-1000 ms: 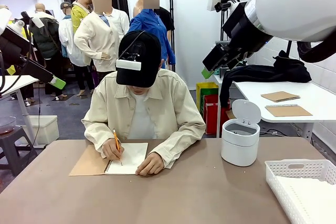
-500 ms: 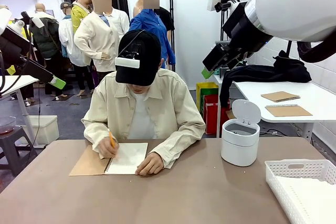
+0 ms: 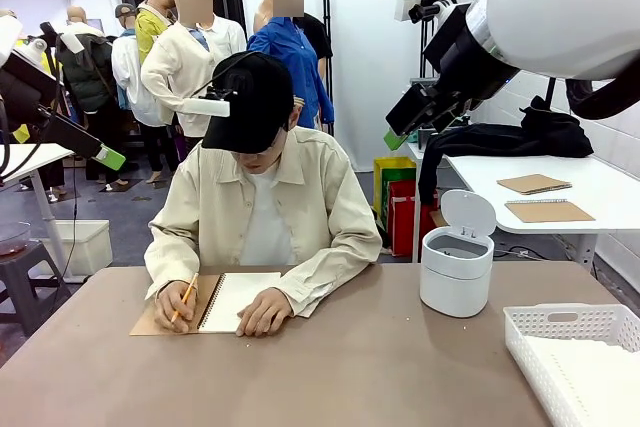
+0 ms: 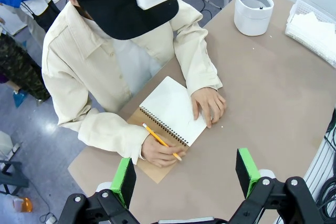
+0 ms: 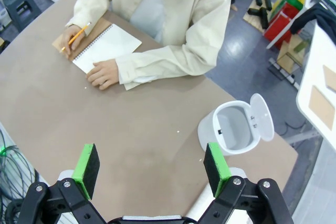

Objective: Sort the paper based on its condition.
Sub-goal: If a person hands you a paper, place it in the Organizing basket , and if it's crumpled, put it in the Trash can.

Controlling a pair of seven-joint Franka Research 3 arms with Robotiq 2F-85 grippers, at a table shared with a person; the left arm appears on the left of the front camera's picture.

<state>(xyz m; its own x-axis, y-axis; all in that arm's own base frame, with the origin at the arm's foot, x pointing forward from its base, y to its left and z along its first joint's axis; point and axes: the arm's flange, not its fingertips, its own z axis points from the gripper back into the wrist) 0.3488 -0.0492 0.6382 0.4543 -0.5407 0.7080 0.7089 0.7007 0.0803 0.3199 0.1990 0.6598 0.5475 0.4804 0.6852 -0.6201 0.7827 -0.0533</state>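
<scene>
The left gripper [image 4: 185, 177] is hanging high over the table [image 4: 273, 108], pointing down. Its green-padded fingers [image 4: 124, 181] are standing wide apart and holding nothing. Beyond and between them, the person's pencil hand [image 4: 160, 153] is resting on the spiral notebook [image 4: 170, 111], just past the finger on the picture's left. The other hand [image 4: 210, 106] is lying flat on the open page.

The right gripper [image 5: 151, 169] is hovering above bare table, with its fingers fully spread and empty. The open-lidded white bin [image 5: 236, 127] is standing just beyond its right-side finger, and the notebook is sitting far beyond the opposite finger.

The paper [image 4: 315, 27] appears to be lying in the lattice basket [image 4: 294, 17], well off past the left gripper's right-side finger.
</scene>
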